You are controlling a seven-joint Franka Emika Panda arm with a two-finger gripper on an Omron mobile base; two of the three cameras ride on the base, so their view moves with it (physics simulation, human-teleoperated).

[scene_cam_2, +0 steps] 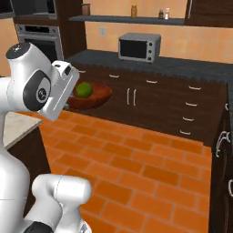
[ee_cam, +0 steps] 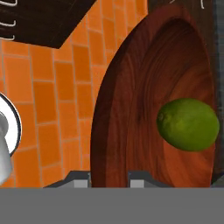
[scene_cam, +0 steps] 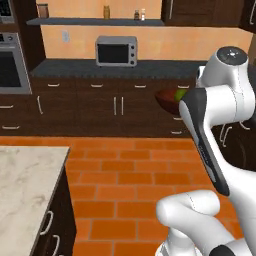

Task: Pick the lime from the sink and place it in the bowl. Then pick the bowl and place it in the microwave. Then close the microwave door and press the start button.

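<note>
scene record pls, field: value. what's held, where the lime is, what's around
gripper: closed on the near rim of the bowl, one finger either side of it
bowl: reddish-brown, carried in the air above the orange tile floor, in front of the dark lower cabinets
lime: inside the bowl, resting on its inner surface
bowl tilt: roughly level in the right base view
small silver oven: on the dark counter by the back wall
wall oven: steel, built into the dark cabinetry to the left of that counter
shelf: above the counter, small jars on it
</note>
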